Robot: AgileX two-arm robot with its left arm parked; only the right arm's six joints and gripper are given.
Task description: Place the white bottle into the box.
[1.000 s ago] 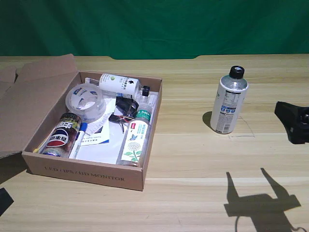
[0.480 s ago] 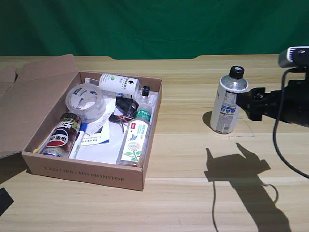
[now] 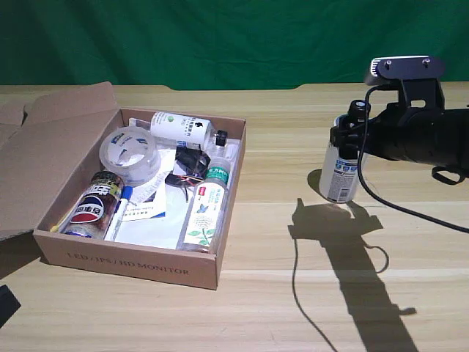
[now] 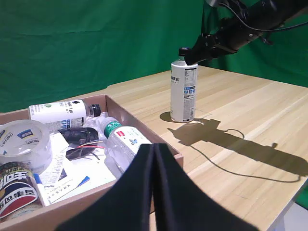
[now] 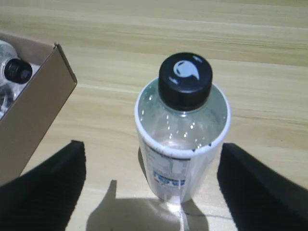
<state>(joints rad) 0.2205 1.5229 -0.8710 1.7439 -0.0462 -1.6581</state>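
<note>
Straddling the upright white bottle [image 5: 182, 144] with fingers [image 5: 45, 185] spread wide and not yet touching it, the end effector [image 3: 343, 139] is at the reaching step above the tabletop [image 3: 293, 308], and next must close, lift and carry toward the box [image 3: 135, 264], well apart.

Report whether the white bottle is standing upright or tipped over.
Upright. The white bottle stands on its base on the table, black cap on top, outside the box; the right gripper straddles it, open.
</note>
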